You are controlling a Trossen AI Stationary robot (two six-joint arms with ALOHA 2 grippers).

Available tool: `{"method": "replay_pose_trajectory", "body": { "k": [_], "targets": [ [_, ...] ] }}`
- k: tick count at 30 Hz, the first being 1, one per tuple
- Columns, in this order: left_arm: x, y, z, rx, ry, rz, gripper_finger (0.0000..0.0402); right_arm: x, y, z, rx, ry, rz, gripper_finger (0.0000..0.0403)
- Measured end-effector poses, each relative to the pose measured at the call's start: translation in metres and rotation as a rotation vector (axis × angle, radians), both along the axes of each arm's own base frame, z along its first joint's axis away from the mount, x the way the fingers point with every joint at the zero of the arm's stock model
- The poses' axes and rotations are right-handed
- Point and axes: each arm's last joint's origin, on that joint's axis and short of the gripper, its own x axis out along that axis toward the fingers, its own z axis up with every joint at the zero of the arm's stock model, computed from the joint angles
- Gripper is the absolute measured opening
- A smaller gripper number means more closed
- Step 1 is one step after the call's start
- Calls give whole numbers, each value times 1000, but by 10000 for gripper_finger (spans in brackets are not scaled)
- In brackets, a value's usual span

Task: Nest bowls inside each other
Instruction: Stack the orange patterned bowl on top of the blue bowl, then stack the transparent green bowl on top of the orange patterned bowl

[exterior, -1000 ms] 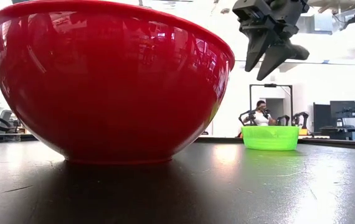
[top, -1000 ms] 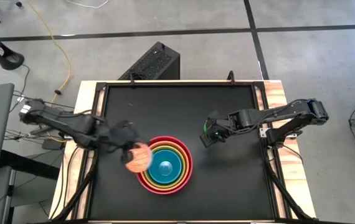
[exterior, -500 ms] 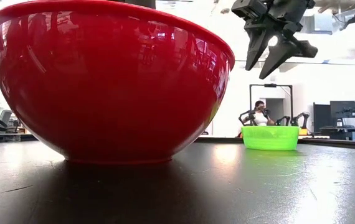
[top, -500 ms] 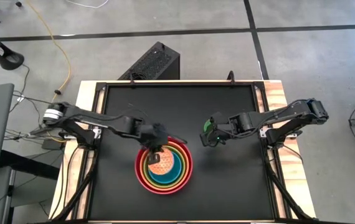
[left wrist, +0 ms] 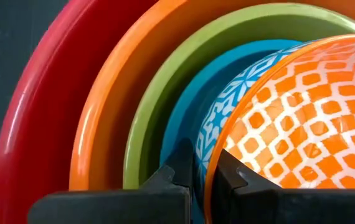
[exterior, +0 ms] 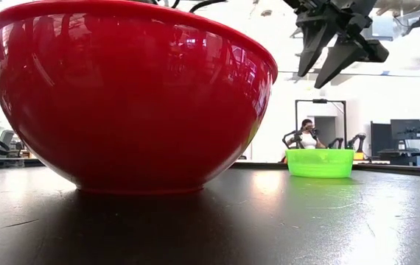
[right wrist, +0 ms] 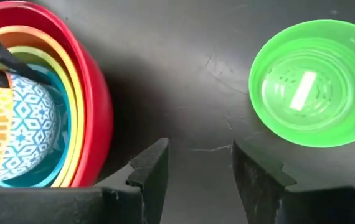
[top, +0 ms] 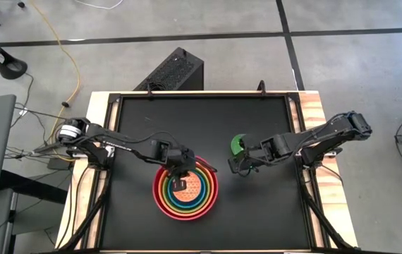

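A stack of nested bowls stands on the black table: red (top: pixel 158 196) outermost, then orange (left wrist: pixel 103 106), lime green (left wrist: pixel 159 93) and blue (left wrist: pixel 180 121). My left gripper (top: pixel 180 178) is over the stack, shut on a small patterned bowl (top: pixel 194 185), blue-and-white outside and orange-and-white inside, down in the blue bowl's hollow. A small green bowl (top: pixel 237 143) stands on its base to the right of the stack. My right gripper (top: pixel 235 168) hangs open just near of it, above the table, with nothing between its fingers. My left gripper pinches the patterned bowl's rim (left wrist: pixel 218 140), with one finger (left wrist: pixel 179 168) on the blue-patterned outside and the other (left wrist: pixel 230 174) inside. The fingers slant down from the table's left. The bowl sits tilted within the blue bowl; whether it rests on it I cannot tell.
In the low view the red bowl (exterior: pixel 121 96) fills the left, with the green bowl (exterior: pixel 319 163) behind on the right and my right gripper (exterior: pixel 311 78) high above it. The table has a raised rim (top: pixel 204 94); bare black surface lies far of the stack.
My left gripper has carried the patterned bowl from the stack's left edge toward the table's right and down into the blue bowl, rolling somewhat. My right gripper has shifted a little toward the near edge and rolled, still open, so the green bowl now shows beside it.
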Motion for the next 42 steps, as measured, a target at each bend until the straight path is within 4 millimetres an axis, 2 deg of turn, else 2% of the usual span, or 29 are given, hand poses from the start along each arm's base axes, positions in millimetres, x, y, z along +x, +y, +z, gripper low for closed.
{"method": "replay_pose_trajectory", "body": {
  "k": [6,12,23,27,32,37,42],
  "targets": [
    [1,-4,-7,-10,32,-1,5,-1,-1,-1,-9,17,5,189],
    [3,-11,-20,9,81,-25,41,-3,-1,-1,-14,36,9,189],
    [1,-16,-17,34,93,-33,99,-3,-2,-2,-17,48,13,189],
    [5,-17,-4,39,96,-50,118,-3,-4,-2,-17,49,9,189],
    [11,-17,26,84,35,-83,128,-4,-9,-3,-11,68,-29,189],
    [13,-16,51,120,10,-104,128,-14,-24,-8,-9,184,-143,189],
    [0,-7,83,107,-85,-78,128,-23,-48,-13,-9,308,-217,189]
  ]
}}
